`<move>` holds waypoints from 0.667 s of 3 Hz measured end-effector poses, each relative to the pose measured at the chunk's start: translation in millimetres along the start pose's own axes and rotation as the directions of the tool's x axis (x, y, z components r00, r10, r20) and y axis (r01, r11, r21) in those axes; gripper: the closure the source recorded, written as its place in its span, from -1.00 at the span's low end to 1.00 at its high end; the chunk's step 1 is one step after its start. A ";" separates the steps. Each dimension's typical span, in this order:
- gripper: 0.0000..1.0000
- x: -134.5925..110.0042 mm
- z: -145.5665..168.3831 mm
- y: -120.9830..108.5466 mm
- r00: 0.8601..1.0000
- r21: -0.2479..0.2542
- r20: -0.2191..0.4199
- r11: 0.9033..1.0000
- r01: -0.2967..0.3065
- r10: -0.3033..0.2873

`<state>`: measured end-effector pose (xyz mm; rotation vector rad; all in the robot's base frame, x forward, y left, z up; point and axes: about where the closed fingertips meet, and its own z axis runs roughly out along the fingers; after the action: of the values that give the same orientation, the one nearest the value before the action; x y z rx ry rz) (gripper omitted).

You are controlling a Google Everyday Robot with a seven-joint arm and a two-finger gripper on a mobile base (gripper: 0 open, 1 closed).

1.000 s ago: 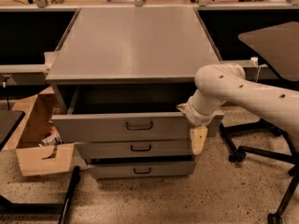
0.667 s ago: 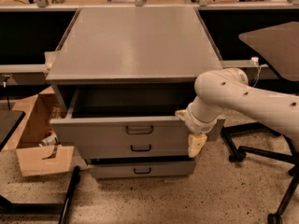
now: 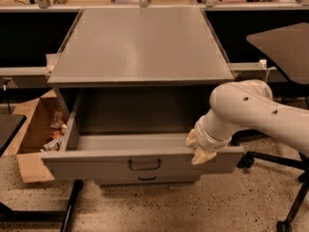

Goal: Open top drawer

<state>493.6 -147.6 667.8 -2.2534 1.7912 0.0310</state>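
- top drawer (image 3: 120, 163): standing far out of the grey cabinet (image 3: 140, 47), front panel toward the camera, plain grey interior exposed.
- wire pull (image 3: 144, 165): dark, at centre of the front panel, untouched.
- gripper (image 3: 199, 148): cream-coloured, at the top edge of the front panel near its right end, touching it; degree of opening and any hold on the panel: cannot tell.
- arm (image 3: 256, 112): white, reaching in from the right.
- lower drawer front (image 3: 146, 179): narrow strip just below the top drawer.
- cardboard box (image 3: 31, 129): on the floor left of the cabinet, small items inside.
- chair base (image 3: 270, 159): dark, on the speckled floor to the right.
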 end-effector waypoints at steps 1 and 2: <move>0.82 -5.6 -4.9 20.4 1.000 0.005 0.027 1.000 0.000 -0.001; 1.00 -14.2 -7.2 37.6 0.998 -0.002 0.054 1.000 0.012 -0.012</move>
<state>453.1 -143.3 670.1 -2.2428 1.7507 0.0912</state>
